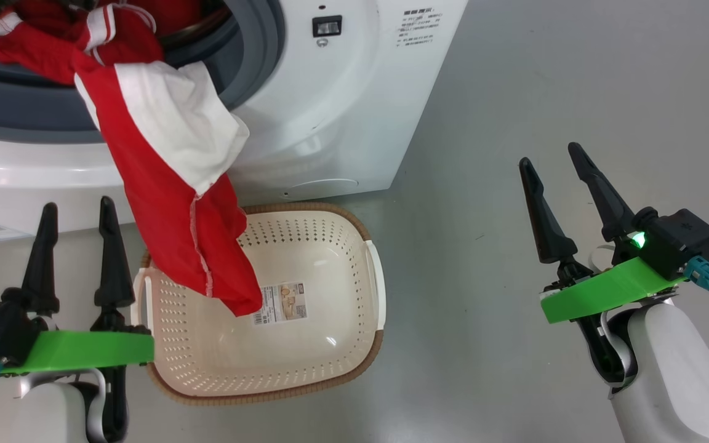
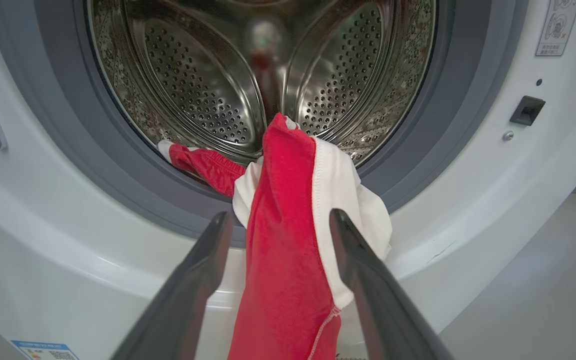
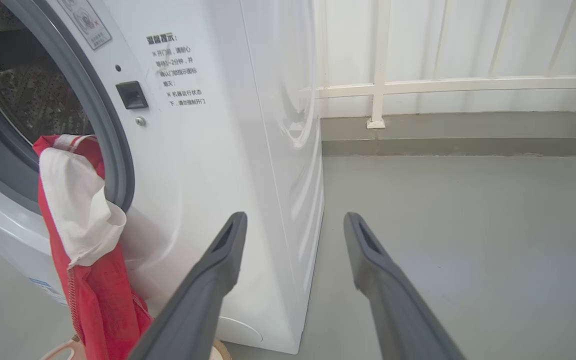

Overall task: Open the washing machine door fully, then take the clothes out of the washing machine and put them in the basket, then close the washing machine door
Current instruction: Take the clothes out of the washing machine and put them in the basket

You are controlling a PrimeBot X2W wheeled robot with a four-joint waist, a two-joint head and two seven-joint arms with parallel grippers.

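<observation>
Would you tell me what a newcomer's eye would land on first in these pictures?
The bright red garment with white panels spills out of the white front-loading washing machine at upper left, its tip hanging over the cream perforated plastic basket on the grey floor. Flanking the basket, the left gripper and right gripper stand open and empty.

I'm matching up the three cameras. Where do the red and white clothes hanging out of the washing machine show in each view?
Head view: clothes, upper left, hanging down over the basket.
Left wrist view: clothes, centre, draped over the grey gasket.
Right wrist view: clothes, left edge, down the washing machine front.
Shared landmark: the black latch socket, up and right of the clothes.
</observation>
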